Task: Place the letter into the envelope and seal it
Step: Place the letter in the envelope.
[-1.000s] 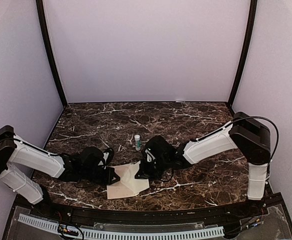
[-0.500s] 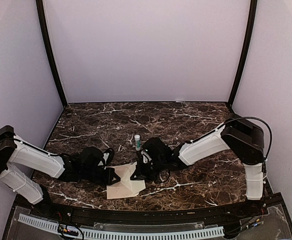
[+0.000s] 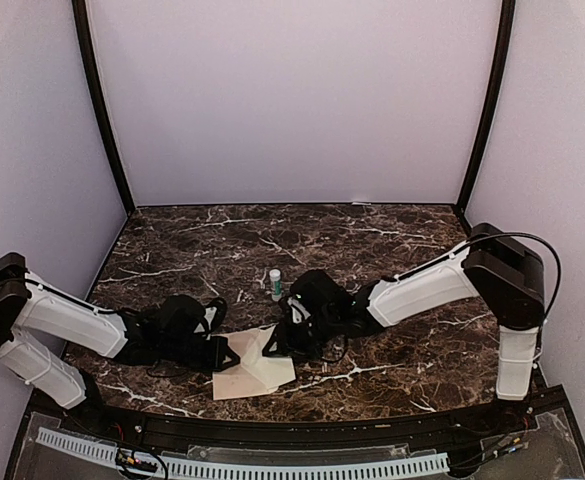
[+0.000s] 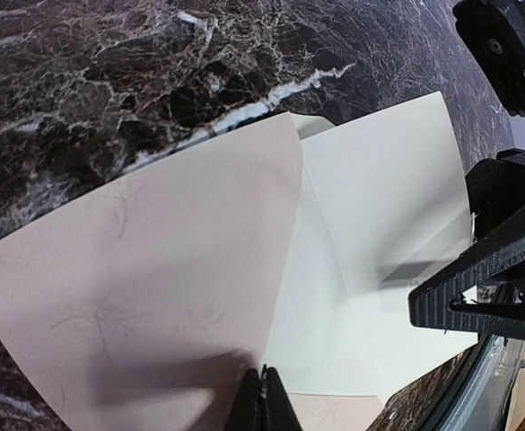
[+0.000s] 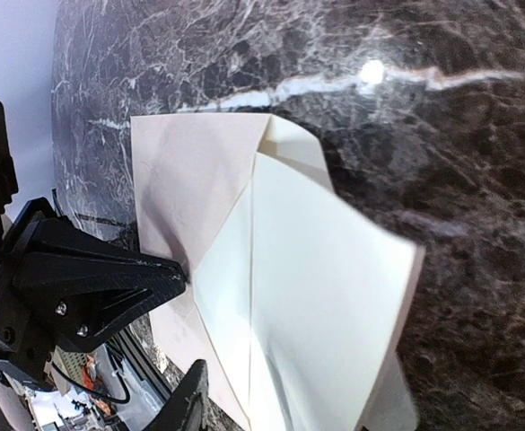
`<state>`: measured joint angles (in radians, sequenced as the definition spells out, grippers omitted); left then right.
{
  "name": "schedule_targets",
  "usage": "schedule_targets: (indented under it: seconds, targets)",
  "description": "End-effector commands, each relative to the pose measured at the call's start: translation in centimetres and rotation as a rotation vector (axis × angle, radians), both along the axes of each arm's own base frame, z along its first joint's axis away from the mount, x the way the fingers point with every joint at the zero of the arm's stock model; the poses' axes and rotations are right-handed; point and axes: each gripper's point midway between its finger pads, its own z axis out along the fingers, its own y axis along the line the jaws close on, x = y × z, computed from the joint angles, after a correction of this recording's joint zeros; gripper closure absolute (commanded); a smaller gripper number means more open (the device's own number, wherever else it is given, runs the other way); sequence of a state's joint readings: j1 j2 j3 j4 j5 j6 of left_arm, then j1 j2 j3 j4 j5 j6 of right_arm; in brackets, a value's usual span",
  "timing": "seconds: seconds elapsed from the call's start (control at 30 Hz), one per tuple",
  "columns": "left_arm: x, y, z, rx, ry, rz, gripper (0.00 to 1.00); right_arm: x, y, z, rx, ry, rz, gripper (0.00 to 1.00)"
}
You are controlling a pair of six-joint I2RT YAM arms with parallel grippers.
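L jaws pinched together where the envelope meets the letter [image 4: 127, 269], a tan sheet w/ its far edge curving. R jaws: partly open, not clamping the envelope [image 4: 379, 197]. In L wrist view, a R finger sits at envelope's far side, opposite L jaws. Envelope is cream, creased and overlaps the letter; can't tell which is on top. Both papers lie near front edge of the table [image 3: 402, 240], approx centre, btwn L and R jaws. White tube [image 3: 275, 284] w/ green band stands upright just behind papers, apart from them. Table is dark marble w/ white veins.
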<state>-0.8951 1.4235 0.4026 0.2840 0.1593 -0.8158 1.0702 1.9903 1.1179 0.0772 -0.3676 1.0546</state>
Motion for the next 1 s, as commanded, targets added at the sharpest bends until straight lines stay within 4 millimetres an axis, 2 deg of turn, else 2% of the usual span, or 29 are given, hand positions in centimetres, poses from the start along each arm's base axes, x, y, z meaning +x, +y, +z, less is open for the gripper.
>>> schedule_targets:
  seconds: [0.0, 0.07, 0.13, 0.27, 0.3, 0.77, 0.87, 0.97]
  targets:
    - [-1.6, 2.1, -2.1, 0.087, 0.063, 0.007, 1.00, 0.2, -1.6, 0.8, -0.034, -0.030, -0.013, 0.67]
    - [-1.5, 2.0, -2.1, 0.086, 0.063, 0.008, 1.00, 0.1, -2.0, 0.8, -0.040, -0.031, -0.017, 0.70]
    - [-1.5, 2.0, -2.0, 0.085, 0.061, 0.007, 1.00, 0.1, -2.4, 0.7, -0.046, -0.028, -0.021, 0.77]
    - [-1.5, 1.9, -2.0, 0.080, 0.057, -0.002, 1.00, -0.1, -2.5, 0.2, -0.053, -0.021, -0.021, 0.98]
    - [-1.5, 1.8, -2.0, 0.077, 0.056, -0.006, 1.00, 0.0, -2.4, 0.2, -0.048, -0.022, -0.019, 1.00]
    - [-1.2, -0.5, -0.7, 0.000, 0.024, -0.084, 1.00, -0.2, 1.5, -0.2, 0.018, -0.012, 0.042, 1.00]
    - [-0.9, -0.7, -0.5, 0.003, 0.017, -0.088, 1.00, -0.2, 1.8, -0.3, 0.017, -0.013, 0.044, 1.00]
    - [-0.5, -0.6, 0.1, 0.021, 0.000, -0.074, 0.99, 0.0, 0.9, -0.7, -0.019, -0.014, 0.026, 1.00]
